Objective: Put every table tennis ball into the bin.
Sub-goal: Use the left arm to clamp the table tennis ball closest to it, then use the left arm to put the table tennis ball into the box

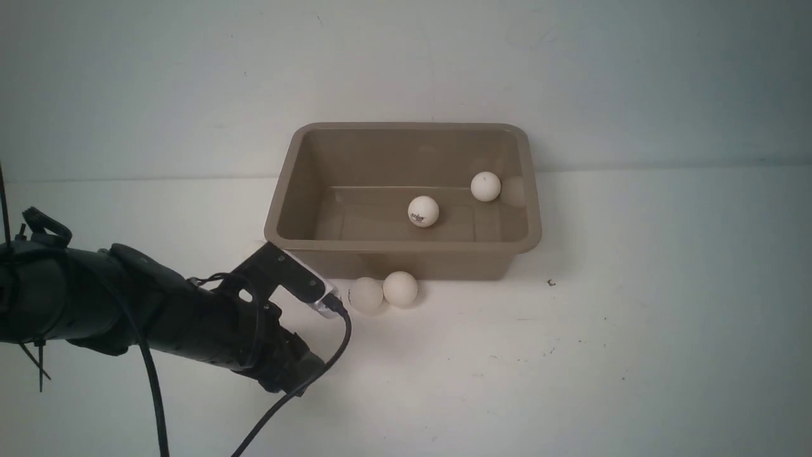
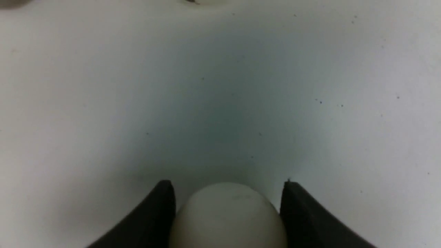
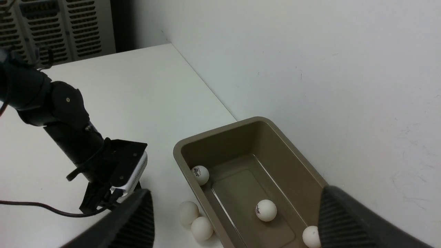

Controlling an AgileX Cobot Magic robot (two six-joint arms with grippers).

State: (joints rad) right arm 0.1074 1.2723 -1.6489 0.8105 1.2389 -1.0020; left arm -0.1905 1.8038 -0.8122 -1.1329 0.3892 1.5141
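Observation:
The taupe bin [image 1: 406, 246] stands against the back wall. The front view shows two table tennis balls inside it, one [image 1: 423, 211] with a dark mark and one [image 1: 486, 186] near its right wall. In the right wrist view three balls [image 3: 266, 210] lie in the bin [image 3: 179, 151]. Two more balls [image 1: 366, 294] [image 1: 400, 289] rest on the table, touching the bin's front wall. My left gripper [image 2: 227, 184] is low over the table, both dark fingers against a white ball [image 2: 227, 217]. My right gripper [image 3: 236, 189] hangs open high off to the right of the bin, holding nothing.
My left arm [image 1: 158, 311] reaches in from the left, its black cable [image 1: 298, 387] trailing over the table in front. A white wall [image 1: 406, 63] rises right behind the bin. A grey vented cabinet [image 3: 55, 27] stands beyond the table's far end.

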